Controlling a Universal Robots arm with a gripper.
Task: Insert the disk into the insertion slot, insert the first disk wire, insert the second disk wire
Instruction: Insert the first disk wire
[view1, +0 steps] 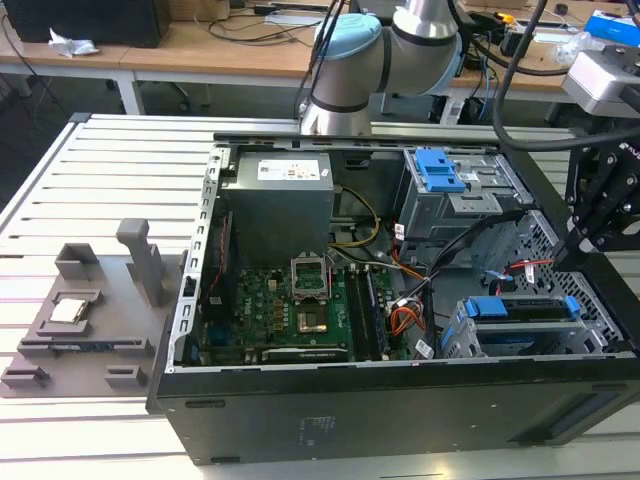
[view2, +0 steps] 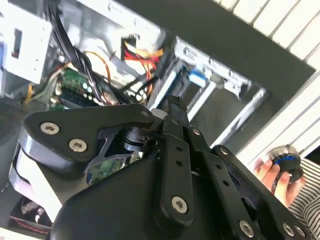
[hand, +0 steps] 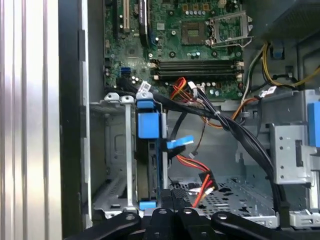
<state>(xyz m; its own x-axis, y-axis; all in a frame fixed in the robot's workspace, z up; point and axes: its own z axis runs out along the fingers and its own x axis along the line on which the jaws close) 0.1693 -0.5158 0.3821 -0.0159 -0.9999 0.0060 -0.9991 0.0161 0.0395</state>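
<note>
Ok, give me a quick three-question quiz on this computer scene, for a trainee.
1. True or false: the disk lies on the table, outside the case.
2. Which colour is the disk's caddy? A red, B blue, C green.
3. Fill in: in the exterior view, the tool hangs over the case's ____ end (that view's left or right).
Key: 1 false, it sits in the cage; 2 B; 3 right.
</note>
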